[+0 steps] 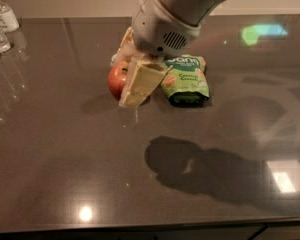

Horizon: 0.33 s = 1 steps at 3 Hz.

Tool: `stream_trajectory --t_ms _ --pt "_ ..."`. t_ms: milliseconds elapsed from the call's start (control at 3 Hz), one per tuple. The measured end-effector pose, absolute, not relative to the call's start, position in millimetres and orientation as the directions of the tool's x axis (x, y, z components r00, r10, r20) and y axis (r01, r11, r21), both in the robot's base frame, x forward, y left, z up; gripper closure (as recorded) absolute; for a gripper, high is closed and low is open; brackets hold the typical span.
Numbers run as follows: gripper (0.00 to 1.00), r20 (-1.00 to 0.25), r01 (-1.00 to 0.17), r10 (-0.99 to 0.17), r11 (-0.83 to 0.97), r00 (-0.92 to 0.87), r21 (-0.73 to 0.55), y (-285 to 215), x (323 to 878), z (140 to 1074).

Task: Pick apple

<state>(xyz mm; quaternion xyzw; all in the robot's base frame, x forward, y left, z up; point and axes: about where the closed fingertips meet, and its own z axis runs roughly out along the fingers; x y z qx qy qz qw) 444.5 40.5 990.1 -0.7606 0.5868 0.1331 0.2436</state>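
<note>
- The apple (pixel 117 79) is sitting pinched between the two fingers (pixel 140 81) of the gripper (pixel 122 82), which is hanging over the middle of the table (pixel 50 149). The fruit is showing only as a red-orange bulge to the left of the near finger. It is probably hanging clear of the surface, since the arm's shadow (pixel 200 171) is lying well apart, lower and to the right
- A slip is looking like the main risk: the apple is round with a smooth, waxy-looking skin, so the flat fingers are likely bearing on small patches only. An off-centre squeeze or a jerk of the arm could be letting it roll out
- The fingers are looking like flat, wedge-shaped slabs of matte cream plastic, under a rounded pale wrist shell with a vent grille
- A green pouch (pixel 185 79), soft, glossy and crinkled, is lying just beside the gripper on its right; a low sideways swing could be dragging it along
- The table is dark, polished and hard-looking, mirroring the lights, so a dropped apple would likely be bruising and rolling off
- Clear plastic bottles (pixel 2 19) are standing at the far left corner, well apart
</note>
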Motion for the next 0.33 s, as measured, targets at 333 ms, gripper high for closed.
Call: stream_trajectory --t_ms 333 --pt "1.0 -0.493 -0.952 -0.821 -0.189 0.287 -0.239 41.6 445.2 1003.6"
